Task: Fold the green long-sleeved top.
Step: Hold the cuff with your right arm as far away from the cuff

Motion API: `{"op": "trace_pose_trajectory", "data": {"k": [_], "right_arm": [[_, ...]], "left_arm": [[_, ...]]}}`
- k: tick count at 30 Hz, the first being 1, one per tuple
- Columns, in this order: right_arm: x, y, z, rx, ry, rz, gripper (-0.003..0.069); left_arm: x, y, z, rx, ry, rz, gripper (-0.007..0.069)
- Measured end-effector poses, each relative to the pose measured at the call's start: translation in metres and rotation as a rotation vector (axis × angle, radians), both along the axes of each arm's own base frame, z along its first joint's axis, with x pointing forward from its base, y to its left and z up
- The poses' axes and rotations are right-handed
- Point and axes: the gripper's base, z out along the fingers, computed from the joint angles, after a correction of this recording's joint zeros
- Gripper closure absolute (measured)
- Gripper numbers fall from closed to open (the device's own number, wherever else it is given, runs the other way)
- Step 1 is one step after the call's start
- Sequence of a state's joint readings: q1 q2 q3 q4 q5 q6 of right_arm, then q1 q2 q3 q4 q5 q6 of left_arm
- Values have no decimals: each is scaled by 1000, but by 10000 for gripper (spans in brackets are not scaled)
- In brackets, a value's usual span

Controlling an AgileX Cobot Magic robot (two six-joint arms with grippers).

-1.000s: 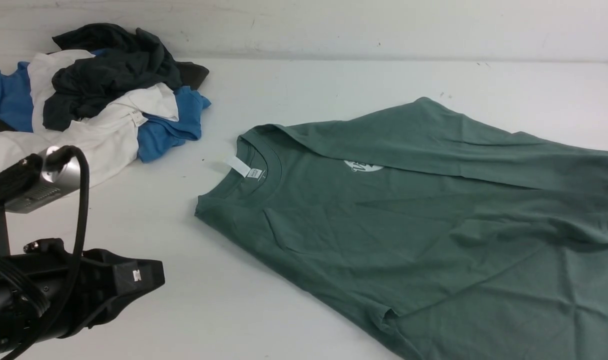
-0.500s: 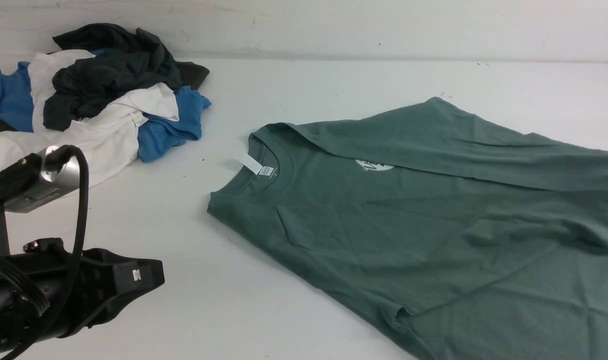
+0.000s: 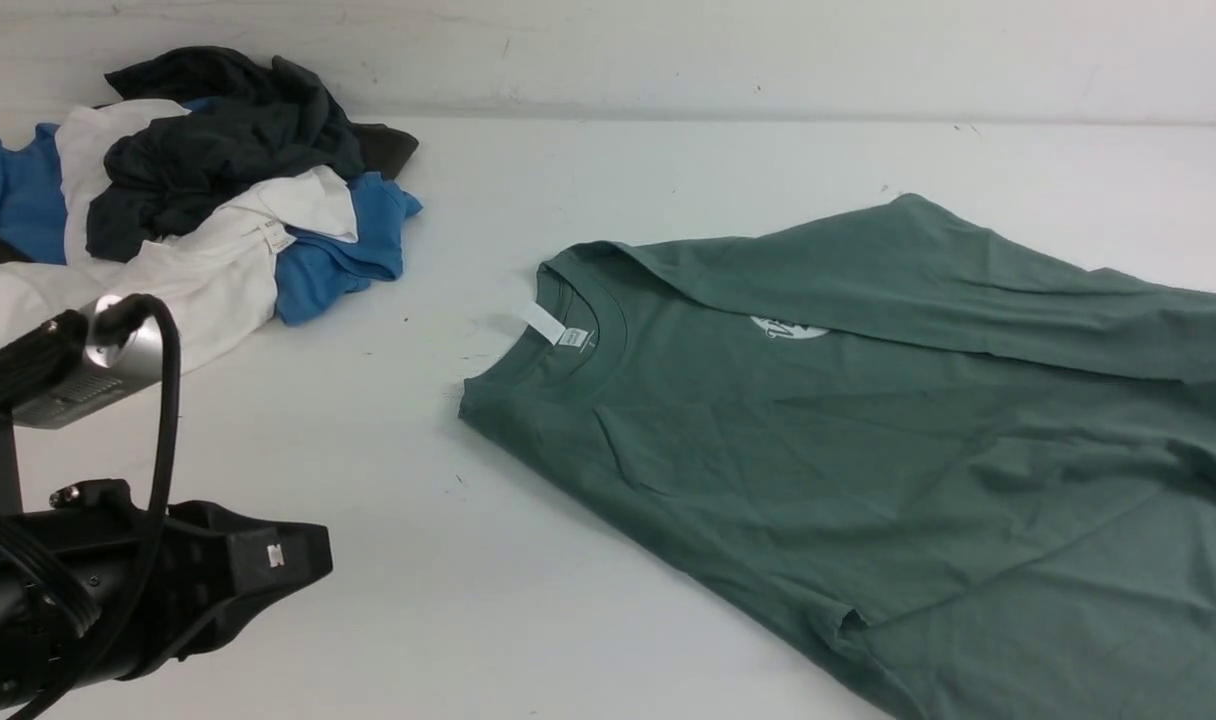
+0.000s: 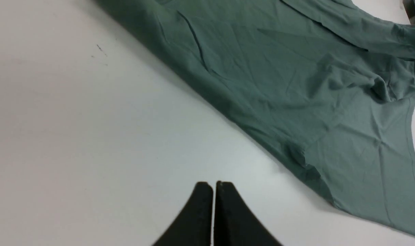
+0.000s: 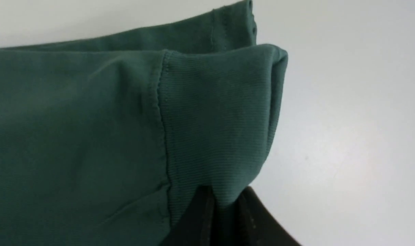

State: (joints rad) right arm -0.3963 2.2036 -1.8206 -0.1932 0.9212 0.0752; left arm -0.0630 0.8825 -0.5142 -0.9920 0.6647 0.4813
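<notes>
- Sage-green cotton long-sleeved top [image 3: 868,430]: lies spread on the right half of the white table [image 3: 668,170]. Collar and white neck tag [image 3: 553,328] point left. The body runs out of frame at the right and near edges. The far sleeve lies across the chest, covering part of the white round print [image 3: 788,328].
- Right tool [image 5: 224,205]: jaws narrow, pinched on the sleeve's ribbed cuff [image 5: 221,119], which is doubled over above them. Not visible in the front view.
- Left tool [image 4: 213,186]: jaws together, nothing in them, over bare table at near left, apart from the top's near edge.
- Handling, my read: light, limp knit that will not hold shape. It will likely drape, crease, and slide on the smooth table when pulled.
- Best holds, I judge: thick edges such as the cuff, hem, shoulder seams and collar. Pinch both layers.
- Heap of blue, white and dark garments [image 3: 188,190]: far left, well apart from the top.
</notes>
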Motion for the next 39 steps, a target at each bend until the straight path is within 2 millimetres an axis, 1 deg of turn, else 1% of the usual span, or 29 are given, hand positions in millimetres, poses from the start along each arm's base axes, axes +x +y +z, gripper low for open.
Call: {"op": "trace_pose_trajectory", "data": {"k": [1,3,7,12,19,24,25,29,31,33,34,35,36,37,38,39], "right_arm": [[1,-1,-9,7,17,0,604],[3,-1,-21,14,39,1,590],[4,-2,-34,21,57,3,555],[5,-2,-33,17,44,6,513],[5,-5,-32,-28,61,23,498],[4,-9,-31,-83,75,46,452],[5,-9,-31,-86,72,48,433],[6,-10,-30,-94,56,53,414],[6,-10,-30,-96,52,54,423],[6,-10,-30,-93,51,54,459],[6,-9,-30,-89,49,52,492],[7,-9,-30,-88,49,51,508],[7,-9,-30,-84,47,50,573],[7,-9,-30,-80,45,48,617],[7,-8,-30,-77,44,47,640],[7,-8,-30,-77,44,47,643]], "left_arm": [[0,0,0,-1,3,-4,625],[-1,-1,0,-2,7,-9,625],[-1,-1,0,-3,10,-15,625],[-1,-1,0,-3,10,-16,625],[-1,-1,0,-3,11,-18,625],[-2,-1,-1,-3,12,-20,625],[-2,-1,-1,-3,12,-20,625],[-2,-1,-1,-3,12,-20,625],[-2,-1,-1,-3,12,-20,625],[-2,-1,-1,-3,12,-20,625],[-2,-1,-1,-3,12,-20,625],[-2,-1,-1,-3,12,-20,625],[-2,-1,-1,-3,12,-20,625],[-2,-1,-1,-3,12,-20,625],[-2,-1,-1,-3,12,-20,625],[-2,-1,-1,-3,12,-20,625]]}}
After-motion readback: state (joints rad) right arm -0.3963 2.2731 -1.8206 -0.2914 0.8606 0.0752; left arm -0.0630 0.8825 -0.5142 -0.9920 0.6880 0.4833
